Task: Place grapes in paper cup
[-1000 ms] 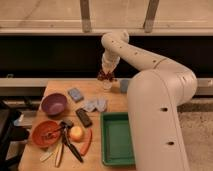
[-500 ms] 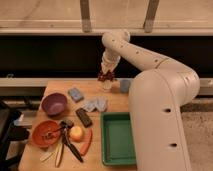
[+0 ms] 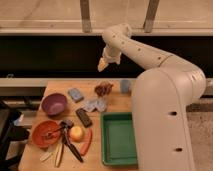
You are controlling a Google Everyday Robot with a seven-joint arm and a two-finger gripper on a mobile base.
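- Grapes (image 3: 104, 88) — lying on the table (image 3: 60, 86), at its far edge, just left of the blue-grey cup (image 3: 125, 86).
- Gripper (image 3: 104, 62) — has risen well above the grapes since a second ago; it carries nothing.
- Implication: gripper lifted away, grapes not yet inside the cup.

Under the raised tool (image 3: 103, 64), the wooden table (image 3: 50, 90) carries grapes (image 3: 103, 89), bowls, green tray (image 3: 120, 139).

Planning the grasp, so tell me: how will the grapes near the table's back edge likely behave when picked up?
The grapes look like a bumpy, loosely joined cluster, so they probably sag or shed berries if pinched at one spot. Rounded berries could roll if knocked. They look small, so likely light. The gripper hangs above them, holding nothing.
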